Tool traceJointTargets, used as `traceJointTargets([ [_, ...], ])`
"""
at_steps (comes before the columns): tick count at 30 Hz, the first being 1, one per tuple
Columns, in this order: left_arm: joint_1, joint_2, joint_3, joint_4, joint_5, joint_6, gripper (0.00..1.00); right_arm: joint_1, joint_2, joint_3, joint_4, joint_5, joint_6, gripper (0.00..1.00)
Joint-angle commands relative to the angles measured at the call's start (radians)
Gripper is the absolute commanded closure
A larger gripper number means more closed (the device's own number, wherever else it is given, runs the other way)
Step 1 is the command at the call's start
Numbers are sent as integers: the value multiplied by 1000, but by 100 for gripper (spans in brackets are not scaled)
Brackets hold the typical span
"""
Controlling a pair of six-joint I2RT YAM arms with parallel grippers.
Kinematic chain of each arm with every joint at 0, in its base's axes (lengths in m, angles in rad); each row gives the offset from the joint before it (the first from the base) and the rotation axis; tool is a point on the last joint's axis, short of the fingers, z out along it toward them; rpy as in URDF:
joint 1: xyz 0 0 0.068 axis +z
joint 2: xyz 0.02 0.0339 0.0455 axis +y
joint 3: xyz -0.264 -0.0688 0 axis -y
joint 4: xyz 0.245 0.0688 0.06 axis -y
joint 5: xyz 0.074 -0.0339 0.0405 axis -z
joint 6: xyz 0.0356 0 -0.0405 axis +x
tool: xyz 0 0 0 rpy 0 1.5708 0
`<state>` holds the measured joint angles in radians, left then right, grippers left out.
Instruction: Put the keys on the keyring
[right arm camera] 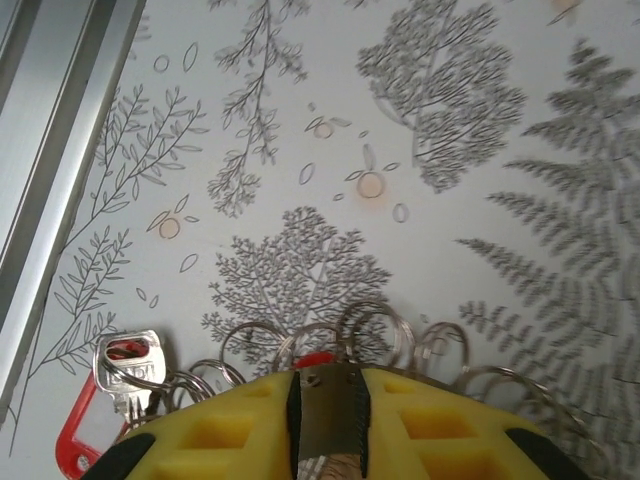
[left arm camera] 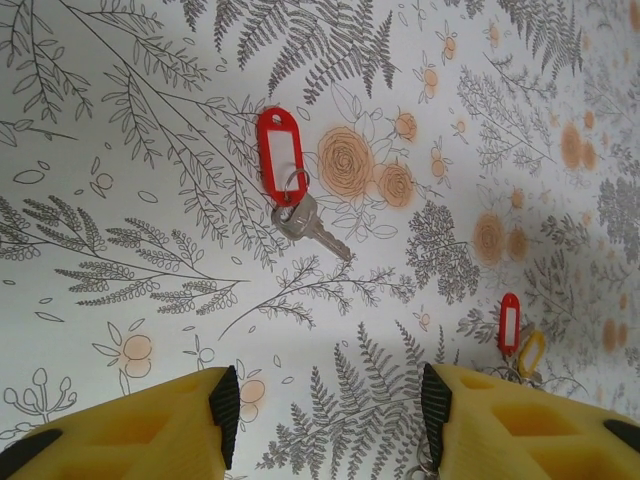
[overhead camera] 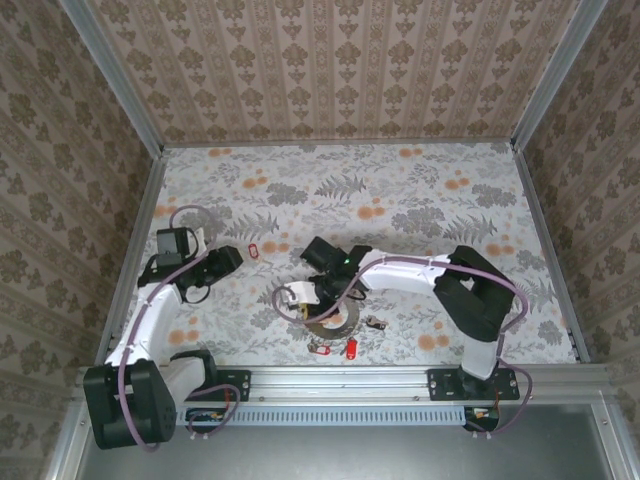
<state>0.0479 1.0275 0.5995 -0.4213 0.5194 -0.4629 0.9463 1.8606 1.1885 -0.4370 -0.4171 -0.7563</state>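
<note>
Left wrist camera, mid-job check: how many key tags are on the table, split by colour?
red key tags: 2
yellow key tag: 1
Total: 3

two white-and-black arms (overhead camera: 400,268), mauve cables (overhead camera: 135,330), yellow fingers (left arm camera: 130,430) with black pads (left arm camera: 225,405).

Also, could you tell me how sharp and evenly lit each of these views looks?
Top external: soft, even light, faint shadows, frame rails splayed by wide-angle distortion. Left wrist: key crisp, left fingers at the lens slightly soft. Right wrist: cloth sharp, right fingers soft.
</note>
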Motion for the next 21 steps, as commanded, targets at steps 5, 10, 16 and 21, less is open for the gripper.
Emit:
traceJointTargets([
  [5, 10, 20, -43, 31, 56, -8, 49, 3, 57, 34, -29, 78, 81, 75],
  [10, 8, 21, -59, 43, 70, -11, 50, -3, 76, 55, -25, 73, 104, 74],
  [16, 8, 20, -72, 54, 70, -15, 50, -3, 110, 108, -63, 33, 119, 71],
  [21, 8, 23, -73, 58, 80, -13, 50, -2, 114, 120, -93, 22, 115, 71],
])
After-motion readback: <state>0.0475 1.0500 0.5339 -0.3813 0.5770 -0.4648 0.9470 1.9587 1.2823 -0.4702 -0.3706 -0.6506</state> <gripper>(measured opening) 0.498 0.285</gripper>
